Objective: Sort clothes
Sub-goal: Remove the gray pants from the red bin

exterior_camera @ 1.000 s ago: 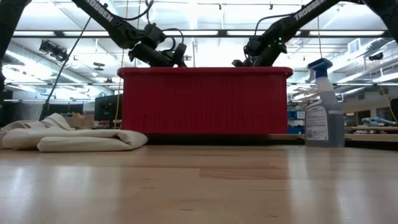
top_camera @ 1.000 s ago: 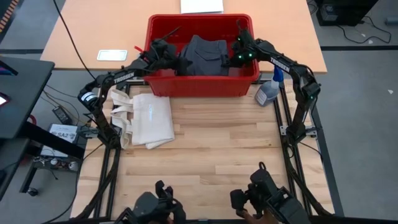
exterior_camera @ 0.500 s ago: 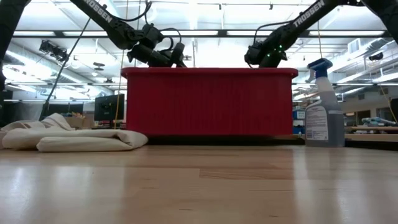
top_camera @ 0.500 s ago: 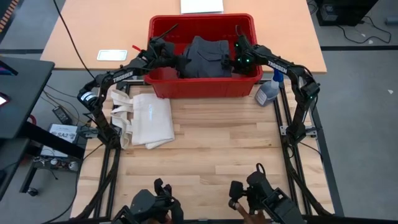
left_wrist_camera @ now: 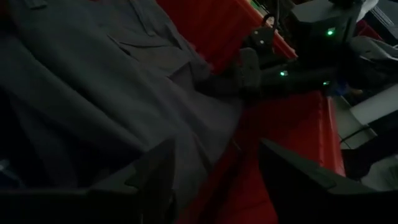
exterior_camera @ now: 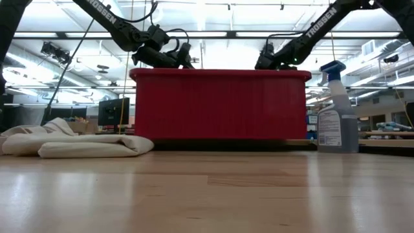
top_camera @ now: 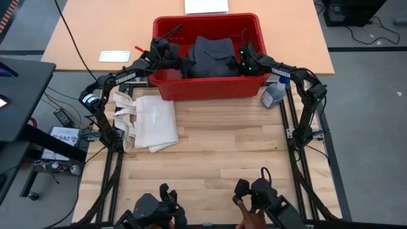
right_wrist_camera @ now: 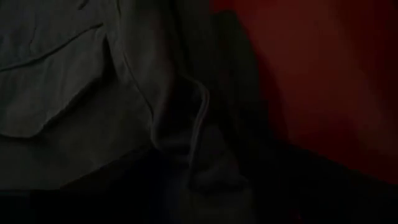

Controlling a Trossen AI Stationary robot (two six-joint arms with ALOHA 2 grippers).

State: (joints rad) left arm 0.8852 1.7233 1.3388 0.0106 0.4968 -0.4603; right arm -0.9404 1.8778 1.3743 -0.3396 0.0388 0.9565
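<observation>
The dark charcoal-grey shorts (top_camera: 213, 56) lie bunched in the red bin (top_camera: 206, 89) at the table's far edge, pocket flap up. Both arms reach into the bin. The left gripper (top_camera: 184, 63) sits at the shorts' left side, jaws half open, with cloth between them. The right gripper (top_camera: 240, 62) is down at their right edge; whether it holds cloth cannot be told. A cream tote bag (top_camera: 149, 122) lies on the left of the table, a spray bottle (top_camera: 275, 95) on the right. Sorting looks barely begun: no garment is out yet.

Overhead view straight down, low view level, both sharing red bin (top_camera: 206, 86)
</observation>
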